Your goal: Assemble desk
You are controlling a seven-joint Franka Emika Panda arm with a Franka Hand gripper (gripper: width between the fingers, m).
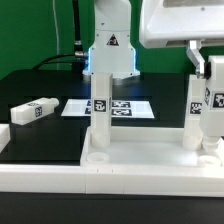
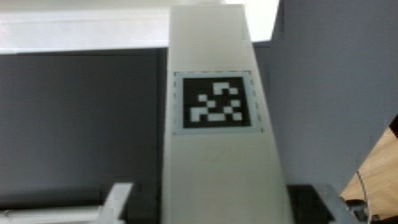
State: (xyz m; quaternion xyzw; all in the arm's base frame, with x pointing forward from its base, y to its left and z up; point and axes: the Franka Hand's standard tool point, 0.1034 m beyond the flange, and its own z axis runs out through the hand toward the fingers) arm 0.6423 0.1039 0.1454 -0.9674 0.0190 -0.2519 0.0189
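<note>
Legs point straight up from the desk top [image 1: 150, 156], which lies flat along the front of the black table [image 1: 40, 85], its long axis running across the exterior view, just behind the long white border rail [image 1: 40, 178]. One upright leg [image 1: 100, 110] stands at the top's end toward the exterior view's left, its square tag facing the camera. A second upright leg [image 1: 197, 108] rises near the exterior view's right, also vertical. Just beside it, at the frame's edge, is another white upright piece [image 1: 216, 110], cut off.

The gripper [image 1: 205, 62] holds the upright piece at the frame's edge from above. In the wrist view a leg [image 2: 214, 160] fills the middle, its long axis running straight away from the camera and its tag [image 2: 217, 102] square-on. The fingertips [image 2: 118, 198] flank it on both sides and grip it.

A loose leg [image 1: 33, 112] lies on its side on the table toward the exterior view's left, well apart from the desk top. The marker board [image 1: 125, 108] lies flat behind the left upright leg.
</note>
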